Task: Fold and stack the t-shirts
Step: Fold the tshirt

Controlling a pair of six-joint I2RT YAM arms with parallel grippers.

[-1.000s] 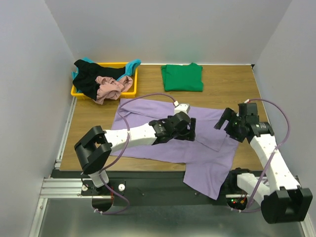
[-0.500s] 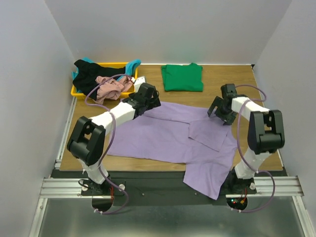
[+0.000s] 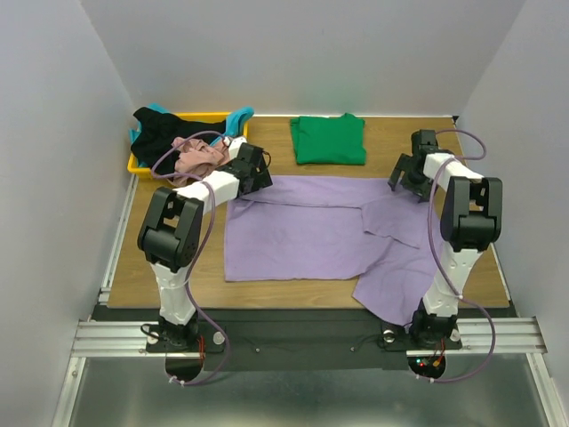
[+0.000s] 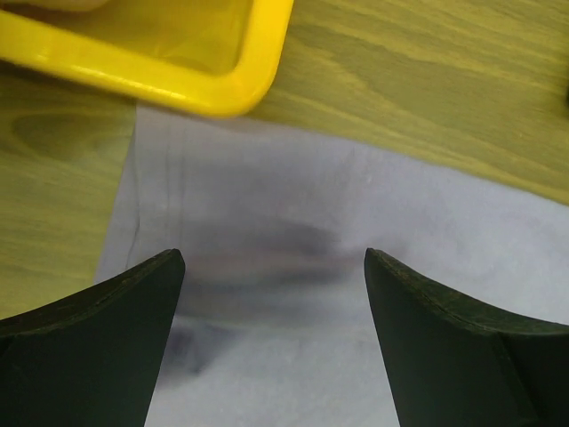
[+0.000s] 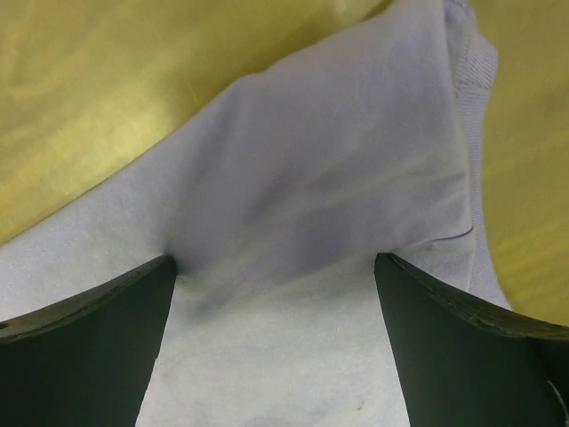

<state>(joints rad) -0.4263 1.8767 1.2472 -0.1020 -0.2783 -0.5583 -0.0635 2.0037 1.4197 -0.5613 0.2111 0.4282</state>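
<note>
The lavender purple t-shirt [image 3: 302, 236] lies spread on the wooden table, its near right part drooping over the front edge. My left gripper [image 3: 252, 173] hovers open over its far left corner, beside the tray; purple cloth [image 4: 276, 222] shows between the dark fingers [image 4: 98, 347]. At the shirt's far right corner my right gripper [image 3: 411, 174] stands open too, over a folded-over bit of cloth [image 5: 338, 160]. A folded green t-shirt [image 3: 329, 140] rests at the back centre. Black [image 3: 158, 133], dusty pink [image 3: 197, 158] and teal [image 3: 238, 116] t-shirts are heaped in the tray.
The yellow plastic tray [image 3: 200, 115] sits at the back left; its corner [image 4: 222, 93] lies just beyond the left fingers. White walls close in the table on three sides. Bare wood [image 5: 89, 98] shows past the shirt's right corner.
The left arm swung from the shirt's middle to its far left corner; the right arm reached out to the far right corner. The shirt now lies flatter, with less hanging off the front.
</note>
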